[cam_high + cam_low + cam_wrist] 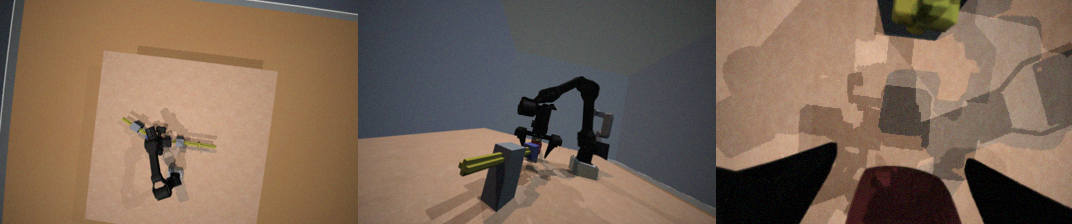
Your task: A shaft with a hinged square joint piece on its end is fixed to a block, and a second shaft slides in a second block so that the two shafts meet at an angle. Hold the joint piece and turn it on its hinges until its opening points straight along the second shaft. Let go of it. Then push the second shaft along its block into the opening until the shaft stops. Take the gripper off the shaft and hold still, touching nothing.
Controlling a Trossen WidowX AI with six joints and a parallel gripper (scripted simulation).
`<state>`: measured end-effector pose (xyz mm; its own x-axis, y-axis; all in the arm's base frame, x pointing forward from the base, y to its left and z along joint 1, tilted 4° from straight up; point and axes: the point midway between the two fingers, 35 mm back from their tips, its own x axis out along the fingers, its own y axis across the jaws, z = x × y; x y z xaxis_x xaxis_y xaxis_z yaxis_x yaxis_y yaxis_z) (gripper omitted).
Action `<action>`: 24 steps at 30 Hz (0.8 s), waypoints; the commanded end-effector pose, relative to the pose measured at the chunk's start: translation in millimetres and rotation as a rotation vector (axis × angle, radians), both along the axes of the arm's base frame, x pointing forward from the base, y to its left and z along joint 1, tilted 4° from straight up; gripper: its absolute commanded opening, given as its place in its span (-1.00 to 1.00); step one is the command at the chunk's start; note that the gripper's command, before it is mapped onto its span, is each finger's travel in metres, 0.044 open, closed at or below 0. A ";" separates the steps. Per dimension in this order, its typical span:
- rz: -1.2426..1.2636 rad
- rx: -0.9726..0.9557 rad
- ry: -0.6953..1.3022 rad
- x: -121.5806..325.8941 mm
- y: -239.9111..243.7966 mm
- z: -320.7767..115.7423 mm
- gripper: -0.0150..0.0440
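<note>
The first shaft (125, 120) (483, 162) is yellow and runs through its grey block (136, 127) (503, 179). A blue hinge part (146, 136) (531, 152) sits at its inner end. The red joint piece (539, 147) (902, 200) is beyond the blue part; its opening is not clearly visible. The second shaft (207, 146) (926, 14) is yellow, with a collar, and passes through the second block (180, 142). My gripper (901, 156) is open, pointing down over the joint piece, with a wide-spread finger on either side of it. The arm hides the joint piece from above.
The arm's base (175, 173) (582, 169) stands on the pale table top (229, 101) (425, 148), to one side of the two shafts. The second block stands close to the gripper, at the top edge of the wrist view. Shadows overlap below the gripper.
</note>
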<state>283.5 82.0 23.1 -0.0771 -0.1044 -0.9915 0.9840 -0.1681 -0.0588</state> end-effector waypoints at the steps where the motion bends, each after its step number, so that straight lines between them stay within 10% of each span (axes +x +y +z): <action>1: -0.001 0.005 -0.001 0.0 0.0 0.4 1.00; 24: 0.209 0.261 -0.060 7.5 -1.5 48.7 1.00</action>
